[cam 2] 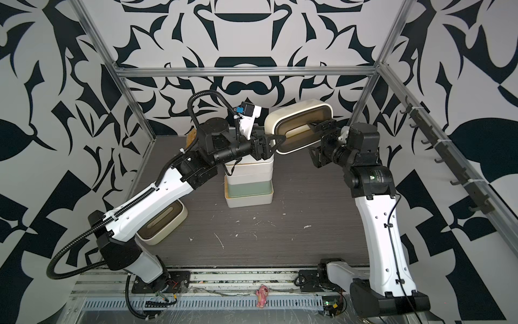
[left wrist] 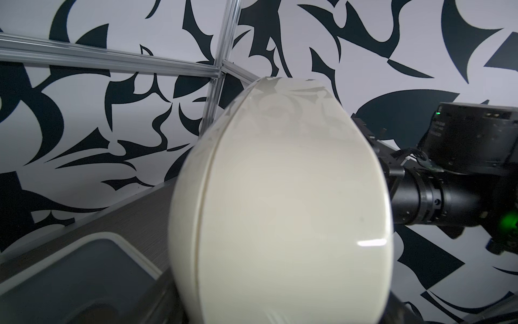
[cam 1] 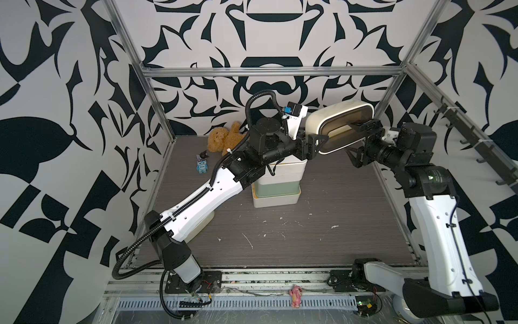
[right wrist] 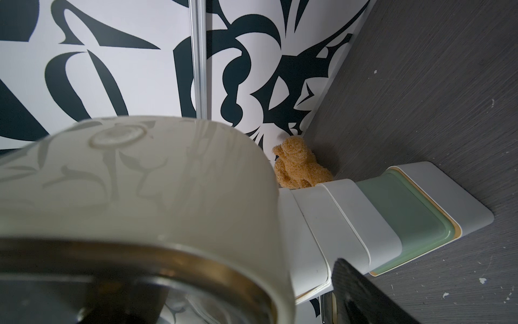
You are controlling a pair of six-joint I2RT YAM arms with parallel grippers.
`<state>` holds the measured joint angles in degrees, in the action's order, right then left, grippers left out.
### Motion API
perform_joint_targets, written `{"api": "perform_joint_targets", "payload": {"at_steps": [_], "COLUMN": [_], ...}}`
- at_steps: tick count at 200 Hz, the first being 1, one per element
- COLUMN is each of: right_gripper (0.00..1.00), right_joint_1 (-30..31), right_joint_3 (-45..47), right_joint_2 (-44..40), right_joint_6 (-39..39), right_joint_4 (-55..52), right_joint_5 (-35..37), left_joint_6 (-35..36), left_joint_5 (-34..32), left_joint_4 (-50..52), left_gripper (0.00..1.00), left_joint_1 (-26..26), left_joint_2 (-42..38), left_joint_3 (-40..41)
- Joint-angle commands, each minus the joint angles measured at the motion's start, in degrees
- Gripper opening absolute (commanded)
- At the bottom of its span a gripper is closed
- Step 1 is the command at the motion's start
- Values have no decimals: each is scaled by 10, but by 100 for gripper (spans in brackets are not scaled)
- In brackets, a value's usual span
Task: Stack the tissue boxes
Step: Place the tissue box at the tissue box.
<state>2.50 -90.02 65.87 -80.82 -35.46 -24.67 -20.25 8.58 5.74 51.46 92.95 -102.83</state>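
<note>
Cream box (cam 1: 336, 131) in left claw (cam 1: 319, 146).

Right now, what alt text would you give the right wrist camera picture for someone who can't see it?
A rounded cream box fills the foreground, close and blurred. Beyond it, a stack of white and green boxes stands on the grey table, with a brown teddy bear in the corner by the patterned wall.

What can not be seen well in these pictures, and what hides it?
Stack top: both top views, left arm covers it.
Cream box on table: both top views, under left arm.
Left gripper contact: left wrist view, held cream box blocks it, blurred.
Blue toy: a top view, too small.
</note>
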Motion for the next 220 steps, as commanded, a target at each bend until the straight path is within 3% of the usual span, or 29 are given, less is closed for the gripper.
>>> {"api": "perform_joint_targets", "payload": {"at_steps": [1,38,122,171,201,220], "right_gripper": [98,98,98,99,99,99], "right_joint_1": [3,3,3,3,3,3], "right_joint_3": [-25,-23,-40,-34,-7,34], "right_joint_2": [-19,-36,-71,-64,-75,-89], "right_joint_6": [16,34,173,228,258,258], "right_joint_4": [54,60,91,157,227,285], "right_joint_5": [6,5,18,-24,-36,-26], "left_joint_6": [-11,-13,-14,-21,-40,-73], "left_joint_5": [-5,-28,-81,-81,-83,-46], "left_joint_4": [13,63,166,219,291,308], "left_gripper": [33,32,32,32,33,33], "left_joint_1": [5,5,2,-10,-33,-73], "left_joint_2": [-13,0,-37,-75,-95,-119], "left_joint_3": [-20,-57,-142,-181,-204,-179]}}
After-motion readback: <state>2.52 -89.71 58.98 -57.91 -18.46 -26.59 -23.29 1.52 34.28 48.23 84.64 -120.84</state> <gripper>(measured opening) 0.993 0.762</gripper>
